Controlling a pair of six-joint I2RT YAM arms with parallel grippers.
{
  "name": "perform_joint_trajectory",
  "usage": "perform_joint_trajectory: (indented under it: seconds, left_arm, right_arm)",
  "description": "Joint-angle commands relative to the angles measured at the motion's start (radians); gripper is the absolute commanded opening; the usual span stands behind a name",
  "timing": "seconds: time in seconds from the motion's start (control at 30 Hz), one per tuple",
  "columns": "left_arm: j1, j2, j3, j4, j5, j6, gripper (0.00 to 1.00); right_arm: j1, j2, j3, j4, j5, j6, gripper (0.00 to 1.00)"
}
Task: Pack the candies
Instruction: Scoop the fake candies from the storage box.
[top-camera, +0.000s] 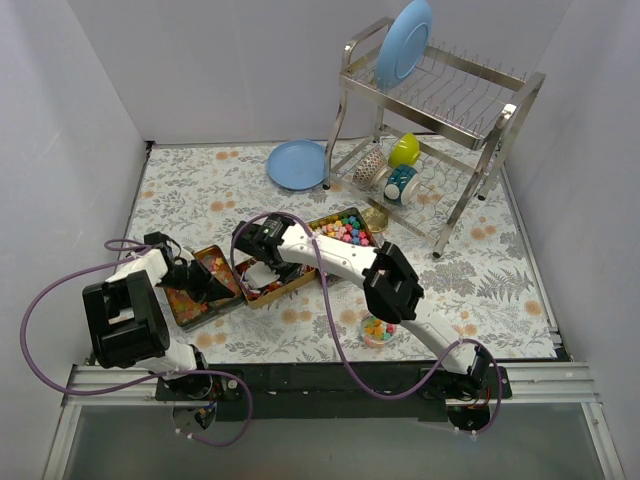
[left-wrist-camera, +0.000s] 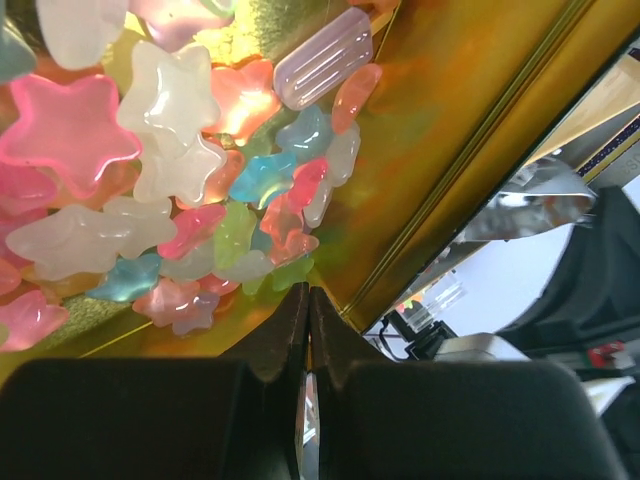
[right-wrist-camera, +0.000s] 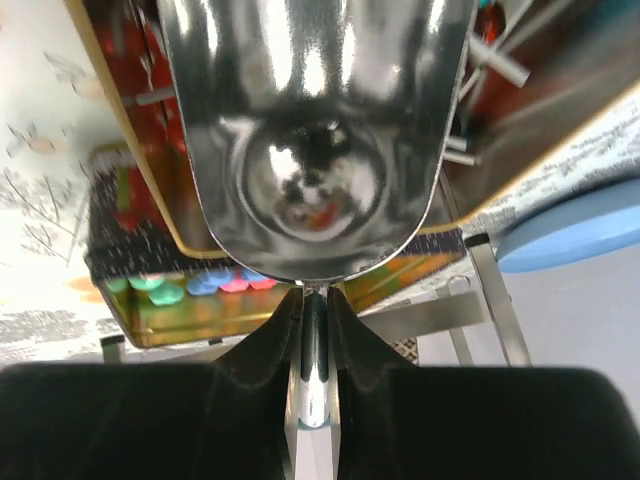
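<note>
Over the middle tin (top-camera: 296, 286), clamped the right gripper (right-wrist-camera: 313, 300) on a seemingly empty scoop (right-wrist-camera: 315, 130) by its handle, hung the left gripper (left-wrist-camera: 305, 300) shut on nothing above candies (left-wrist-camera: 170, 150) in the left tin (left-wrist-camera: 450, 120), and judged packing partway, much left in the far tin (top-camera: 315, 222), some in a cup (top-camera: 378, 343).

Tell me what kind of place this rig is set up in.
Probably a staged kitchen counter in a test booth: plain white walls around a floral tablecloth, and a metal dish rack holding a blue plate and mugs.
</note>
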Motion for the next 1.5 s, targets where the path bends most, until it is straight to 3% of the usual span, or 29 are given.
perform_joint_trajectory:
  seconds: [0.0, 0.43, 0.63, 0.87, 1.23, 1.47]
  left_arm:
    - [-0.008, 0.053, -0.054, -0.037, -0.014, -0.066, 0.00]
    - [-0.009, 0.046, -0.061, -0.019, 0.005, -0.070, 0.00]
    - [-0.009, 0.033, -0.055, -0.016, 0.008, -0.069, 0.00]
    - [-0.008, 0.021, -0.025, -0.030, 0.003, -0.052, 0.00]
    - [-0.008, 0.027, 0.067, -0.060, 0.028, -0.012, 0.00]
    - [-0.006, 0.059, 0.176, -0.112, 0.088, 0.087, 0.00]
  right_arm:
    - [0.033, 0.035, 0.064, -0.020, -0.060, 0.061, 0.01]
    - [0.039, 0.086, 0.113, 0.100, -0.143, 0.122, 0.01]
    - [0.018, 0.009, -0.049, 0.187, -0.287, 0.165, 0.01]
    - [-0.027, -0.035, -0.097, 0.216, -0.463, 0.191, 0.01]
    - [-0.068, -0.106, -0.154, 0.240, -0.500, 0.191, 0.01]
    - [-0.091, -0.171, -0.157, 0.207, -0.488, 0.169, 0.01]
